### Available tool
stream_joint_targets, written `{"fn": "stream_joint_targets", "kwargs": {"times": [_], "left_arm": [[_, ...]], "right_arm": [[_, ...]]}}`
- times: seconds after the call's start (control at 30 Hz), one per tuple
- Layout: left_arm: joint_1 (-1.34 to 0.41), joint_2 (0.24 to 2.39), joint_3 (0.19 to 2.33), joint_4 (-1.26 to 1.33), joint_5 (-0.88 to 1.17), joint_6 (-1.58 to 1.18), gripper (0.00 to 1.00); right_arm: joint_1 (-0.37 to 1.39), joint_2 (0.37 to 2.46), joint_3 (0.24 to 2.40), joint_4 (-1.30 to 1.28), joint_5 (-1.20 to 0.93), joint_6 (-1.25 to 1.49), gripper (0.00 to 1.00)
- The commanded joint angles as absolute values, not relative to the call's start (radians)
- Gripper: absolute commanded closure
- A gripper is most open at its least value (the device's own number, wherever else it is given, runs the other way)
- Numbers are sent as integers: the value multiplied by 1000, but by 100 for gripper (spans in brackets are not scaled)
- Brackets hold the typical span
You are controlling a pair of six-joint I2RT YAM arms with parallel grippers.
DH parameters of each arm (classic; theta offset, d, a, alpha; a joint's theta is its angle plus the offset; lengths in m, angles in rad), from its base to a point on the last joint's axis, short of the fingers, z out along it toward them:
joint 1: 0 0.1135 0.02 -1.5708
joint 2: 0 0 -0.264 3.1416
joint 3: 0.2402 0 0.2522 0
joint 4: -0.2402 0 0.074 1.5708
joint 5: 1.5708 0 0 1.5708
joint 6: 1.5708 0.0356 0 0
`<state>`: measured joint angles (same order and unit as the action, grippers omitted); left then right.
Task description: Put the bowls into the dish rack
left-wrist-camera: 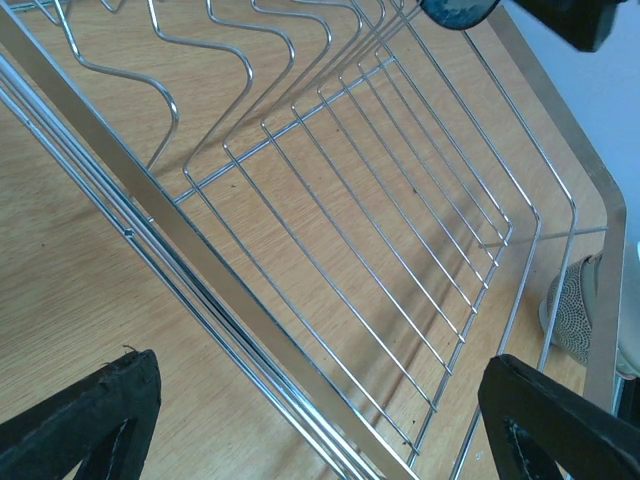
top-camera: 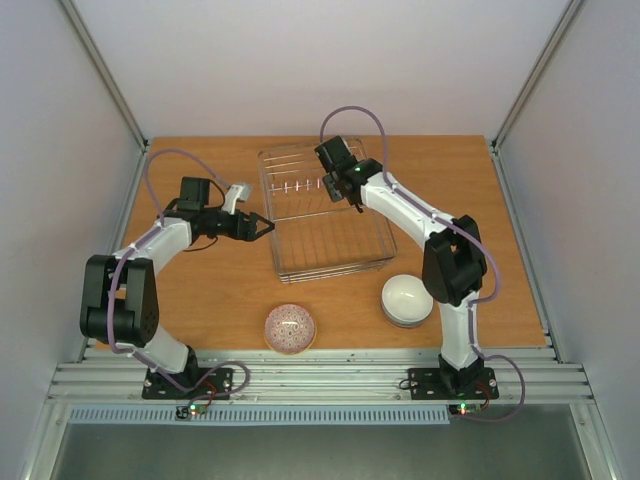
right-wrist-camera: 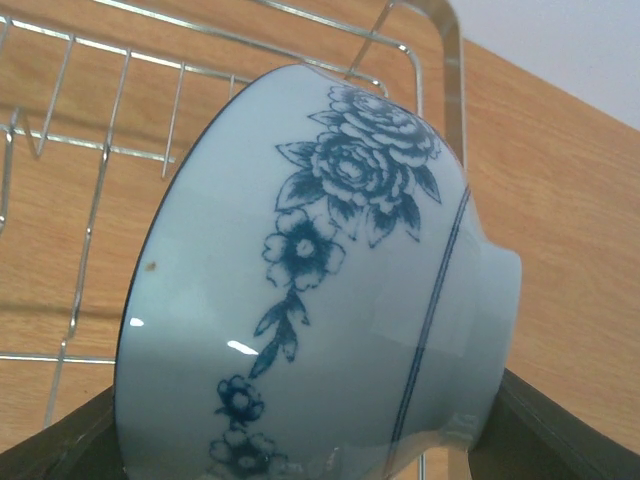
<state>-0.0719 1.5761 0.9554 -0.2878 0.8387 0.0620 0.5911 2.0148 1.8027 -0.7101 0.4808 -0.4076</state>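
**Item 1. Right gripper with blue-flowered bowl.** Jaws clamped on the bowl, one finger at each side of its lower wall. The bowl is tipped on edge, foot ring to the right of the jaws, rim to the left. This is probably so it can drop between the wires and stand upright. The dish rack lies behind and below the jaws.

**Item 2. Left gripper.** Jaws wide apart, nothing between them. They are parked just outside the dish rack, with its near rail running across ahead of the fingertips. This likely keeps them clear of the other arm's placement.

**Item 3. Bowls not yet loaded.**
- Patterned bowl sits on the table, well apart from the left jaws.
- White bowl sits near the right arm's base, well apart from both grippers.

**Item 4. Cross-view notes.**
- Only the right wrist camera shows the floral pattern and the grip.
- The overhead camera hides the bowl under the right gripper. It alone shows the left gripper beside the dish rack and the rack holding no bowls.
- The left wrist view catches a dark blue sliver of the held bowl above the rack. It also shows a dotted bowl beyond the rack's far corner. Whether that is the white one, I cannot tell.
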Motion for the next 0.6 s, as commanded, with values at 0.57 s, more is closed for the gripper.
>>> {"fn": "stream_joint_targets", "kwargs": {"times": [0.57], "left_arm": [[-63,1585,980,-263,858,67,12]], "right_arm": [[580,2217,1979,-735,493,-488,90]]}}
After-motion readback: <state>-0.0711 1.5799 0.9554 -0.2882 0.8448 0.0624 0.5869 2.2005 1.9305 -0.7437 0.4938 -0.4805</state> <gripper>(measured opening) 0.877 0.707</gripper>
